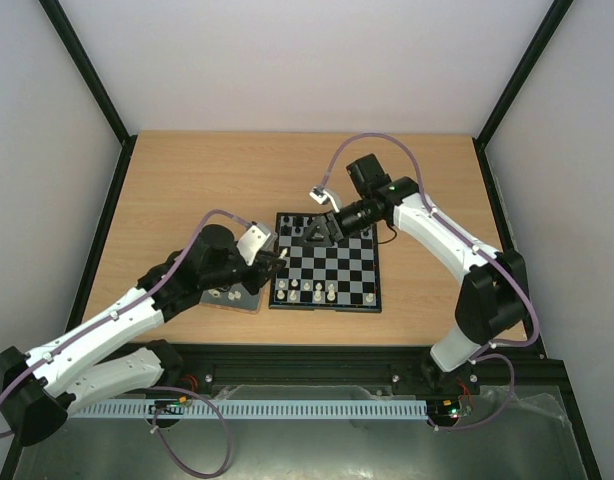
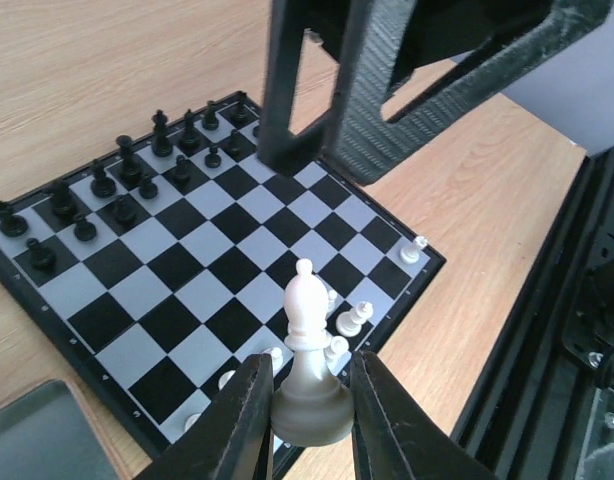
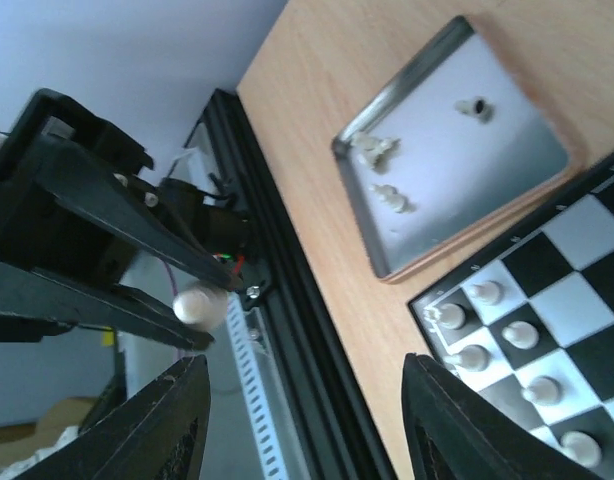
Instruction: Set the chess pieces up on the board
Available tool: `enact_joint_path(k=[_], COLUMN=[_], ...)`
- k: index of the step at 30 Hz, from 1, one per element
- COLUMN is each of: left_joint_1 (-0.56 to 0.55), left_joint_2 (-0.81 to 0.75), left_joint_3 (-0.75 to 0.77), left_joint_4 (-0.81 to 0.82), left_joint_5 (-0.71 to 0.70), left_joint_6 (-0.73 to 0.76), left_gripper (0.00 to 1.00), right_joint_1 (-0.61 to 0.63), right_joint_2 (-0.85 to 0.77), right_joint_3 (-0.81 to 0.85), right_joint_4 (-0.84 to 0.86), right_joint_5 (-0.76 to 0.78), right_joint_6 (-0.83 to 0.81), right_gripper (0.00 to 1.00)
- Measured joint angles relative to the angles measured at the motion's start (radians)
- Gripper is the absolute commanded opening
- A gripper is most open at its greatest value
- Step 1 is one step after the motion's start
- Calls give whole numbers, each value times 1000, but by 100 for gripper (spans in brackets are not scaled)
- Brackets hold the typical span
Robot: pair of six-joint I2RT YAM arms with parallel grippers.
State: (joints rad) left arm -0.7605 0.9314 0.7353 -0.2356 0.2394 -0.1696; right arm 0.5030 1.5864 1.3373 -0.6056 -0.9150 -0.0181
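The tray beside the board holds a few white pieces; the left gripper pinches a white piece.

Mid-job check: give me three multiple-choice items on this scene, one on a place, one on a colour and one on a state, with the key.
1. From the top camera, where does the tray lie relative to the board?
A) left of it
B) right of it
C) beyond its far edge

2. What colour is the piece in the left pincer?
A) black
B) white
C) red

3. What state is the right pincer in?
A) shut on a pawn
B) shut on the tray rim
C) open, holding nothing

Key:
1 A, the tray sits by the board's left edge.
2 B, a white piece stands clamped between the fingers.
3 C, its fingers stand wide apart with nothing between them.
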Motion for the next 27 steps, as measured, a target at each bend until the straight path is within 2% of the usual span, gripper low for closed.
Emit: enact_joint_path(k=[8, 13, 20, 27], left_joint_1=[-9, -9, -9, -9], left_joint_2=[5, 15, 16, 18], left_joint_3=[-2, -2, -7, -7], left_joint_4=[11, 9, 13, 16], left_joint_5=[42, 49, 50, 39], left_joint_6=[11, 13, 13, 16], left_gripper=[9, 9, 11, 56], right_joint_1=[75, 127, 132, 130], right_joint_2=[56, 90, 97, 97], right_joint_3=[60, 77, 80, 80], right_joint_4=[-31, -48, -66, -71], right_joint_5=[-90, -106, -111, -97], right_joint_6=[3, -8, -24, -42], right_gripper=[44, 30, 11, 6])
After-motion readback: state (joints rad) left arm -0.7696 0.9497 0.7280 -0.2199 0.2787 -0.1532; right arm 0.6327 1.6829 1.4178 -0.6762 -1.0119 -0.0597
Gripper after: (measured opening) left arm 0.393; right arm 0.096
